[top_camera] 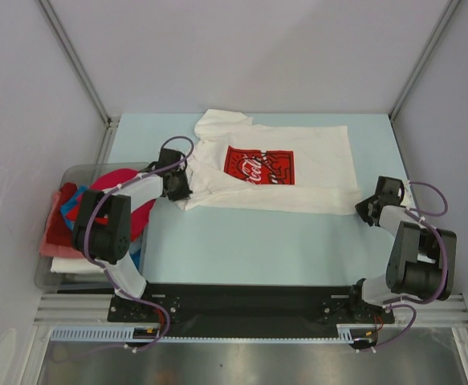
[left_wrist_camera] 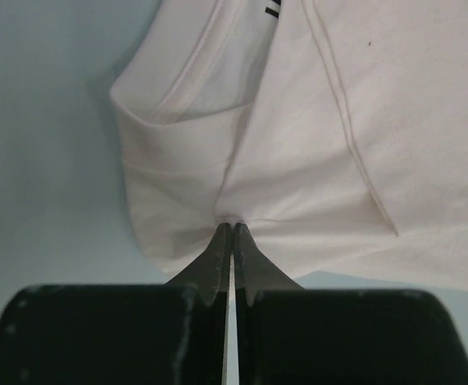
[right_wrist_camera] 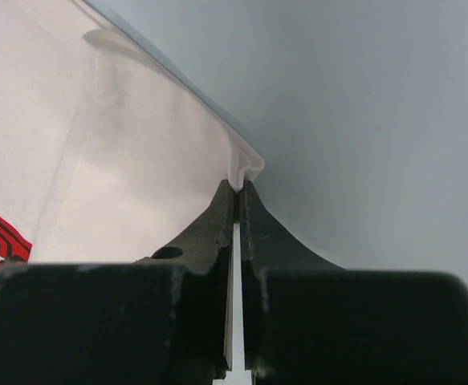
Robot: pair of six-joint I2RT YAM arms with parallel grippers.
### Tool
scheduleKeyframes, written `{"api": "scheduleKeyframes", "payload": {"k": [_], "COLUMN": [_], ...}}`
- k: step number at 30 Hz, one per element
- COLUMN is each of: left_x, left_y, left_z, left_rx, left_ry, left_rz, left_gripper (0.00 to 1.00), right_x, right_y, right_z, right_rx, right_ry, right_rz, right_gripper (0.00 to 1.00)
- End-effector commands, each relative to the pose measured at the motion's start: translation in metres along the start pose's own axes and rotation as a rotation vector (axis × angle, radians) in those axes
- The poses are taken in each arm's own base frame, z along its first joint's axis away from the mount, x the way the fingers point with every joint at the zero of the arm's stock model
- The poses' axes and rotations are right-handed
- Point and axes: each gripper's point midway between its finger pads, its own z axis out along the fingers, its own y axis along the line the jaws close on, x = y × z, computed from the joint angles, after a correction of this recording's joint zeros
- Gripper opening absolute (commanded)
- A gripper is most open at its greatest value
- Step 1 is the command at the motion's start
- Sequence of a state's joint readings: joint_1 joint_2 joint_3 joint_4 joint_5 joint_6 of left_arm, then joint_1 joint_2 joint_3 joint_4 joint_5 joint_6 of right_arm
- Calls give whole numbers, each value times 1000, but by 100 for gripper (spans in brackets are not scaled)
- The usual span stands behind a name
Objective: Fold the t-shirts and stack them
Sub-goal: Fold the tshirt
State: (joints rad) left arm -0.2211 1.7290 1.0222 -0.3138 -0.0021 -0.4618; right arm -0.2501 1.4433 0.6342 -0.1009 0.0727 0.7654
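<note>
White t-shirt [top_camera: 322, 172] lies spread on our counter [top_camera: 250, 245]; our left fingers [left_wrist_camera: 216, 258] pinch a fold at one end, and our right fingers [right_wrist_camera: 220, 216] clamp a corner at the other.

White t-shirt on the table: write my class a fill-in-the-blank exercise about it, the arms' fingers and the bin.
The t-shirt spread on the table is white with a ____ chest print.
The left fingers are ____ on a fold of that shirt.
The right fingers pinch the same shirt, so the number of arms gripping it is ____.
The bin of coloured shirts stands beside the ____ arm.
Missing words: red; shut; two; left.
</note>
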Motion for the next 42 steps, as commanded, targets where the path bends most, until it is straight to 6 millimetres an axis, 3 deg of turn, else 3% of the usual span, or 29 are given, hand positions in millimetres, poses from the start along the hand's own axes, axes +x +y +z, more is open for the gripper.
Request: {"api": "scheduleKeyframes", "payload": {"k": [1, 11, 17, 21, 24, 28, 34, 37, 42], "left_x": [-42, -94, -90, -85, -84, -91, -98, -87, -45], "left_y": [3, -13, -2, 6, 11, 8, -7, -14, -24], "left_z": [-24, -26, -6, 1, 3, -8, -56, -75, -74], "left_rx": [-48, -62, -139, -179, -208, -192, -122, -60, 81], "left_ry": [-130, -197, -131, -110, -100, -145, -273, -309, -244], "left_rz": [30, 90, 105, 105, 98, 77, 39, 15, -11], "left_gripper": [1, 0, 1, 10, 36, 50, 63, 66, 61], "right_x": [-6, -3, -5, -6, -8, -9, -11, -12, -10], "right_y": [-9, -17, -16, -15, -13, -13, -12, -12, -11], "right_z": [-7, -13, -15, -17, -19, -23, -26, -26, -25], "right_rx": [27, 47, 44, 42, 39, 36, 29, 28, 19], "right_ry": [-42, -39, -38, -40, -43, -49, -53, -53, -43], "right_rz": [-20, -24, -24, -24, -22, -27, -28, -28, -26], "right_gripper": [0, 0, 0, 0, 0, 0, 0, 0, 0]}}
